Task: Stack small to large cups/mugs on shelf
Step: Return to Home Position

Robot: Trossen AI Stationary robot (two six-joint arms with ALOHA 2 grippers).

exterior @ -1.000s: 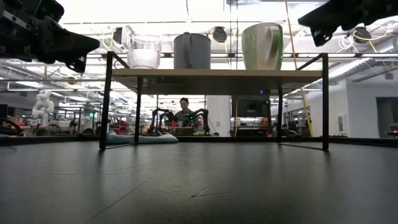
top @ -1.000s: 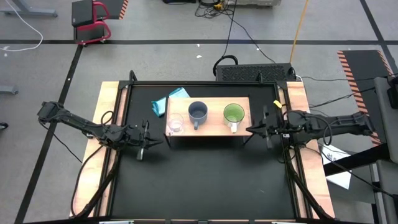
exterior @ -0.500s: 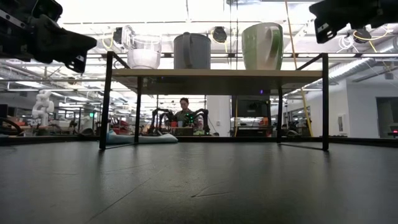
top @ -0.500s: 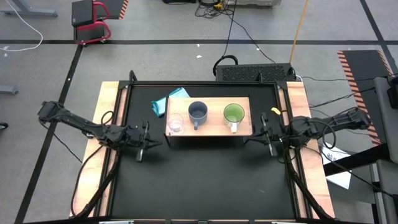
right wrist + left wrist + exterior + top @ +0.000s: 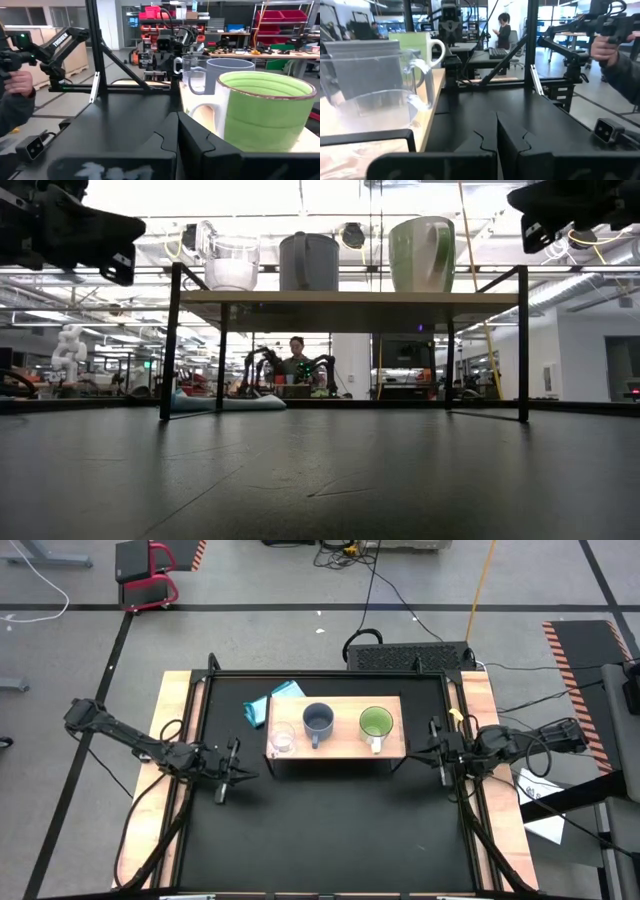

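The wooden shelf [image 5: 335, 727] stands at the far middle of the black table. On its top, left to right, stand the clear glass cup [image 5: 282, 740], the grey-blue mug [image 5: 318, 721] and the green mug [image 5: 376, 723], each on its base. My left gripper [image 5: 242, 775] hovers shut off the shelf's left end, level, beside the glass cup [image 5: 370, 95]. My right gripper [image 5: 418, 750] hovers shut off the shelf's right end, level, near the green mug [image 5: 265, 110]. Neither holds anything.
A teal cloth [image 5: 270, 702] lies on the table behind the shelf's left end. The shelf stands on thin black legs [image 5: 170, 340] with open space beneath. A person's hand [image 5: 607, 47] holds a device beyond the table. Black tabletop [image 5: 330, 830] lies in front.
My right gripper has drawn back from the shelf's right end toward the table's right edge, staying level and shut. The cups and the shelf have not moved.
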